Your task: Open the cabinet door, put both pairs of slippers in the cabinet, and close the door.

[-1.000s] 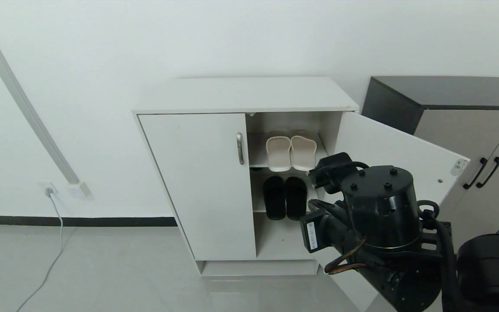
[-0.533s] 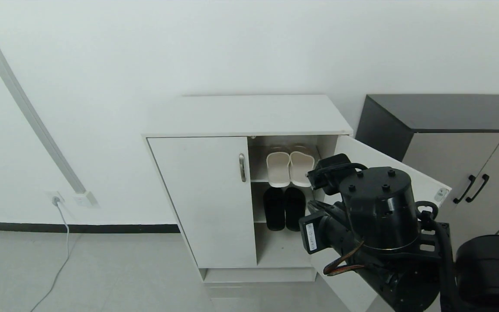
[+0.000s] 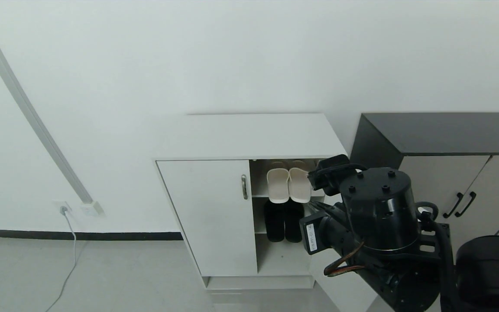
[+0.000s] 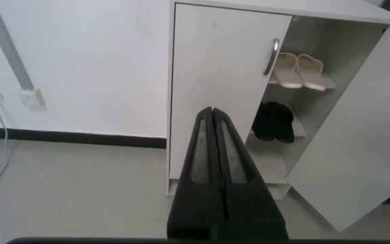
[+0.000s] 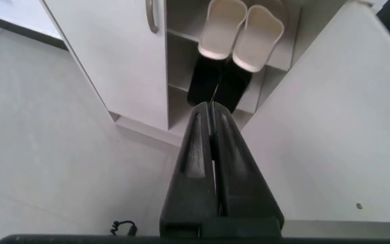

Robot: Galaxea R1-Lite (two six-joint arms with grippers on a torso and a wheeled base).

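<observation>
Shifted head view vs 1 s ago: cam move, not things. Same spots on shelves for all slippers inside cabinet (image 3: 249, 134). Count: 2 pairs. White pair (image 3: 279, 186) on upper shelf, black pair (image 3: 275, 221) at 6 o'clock of it, one shelf down. 2 doors: L door (image 3: 208, 216) shut, R door (image 4: 357, 129) open, at 3 o'clock of the opening. 2 grippers, L gripper (image 4: 212, 114) & R gripper (image 5: 210, 110): fingers pressed together, nothing held, both apart from cabinet.

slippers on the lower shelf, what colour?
The lower-shelf slippers are black; the right wrist view shows them best.
</observation>
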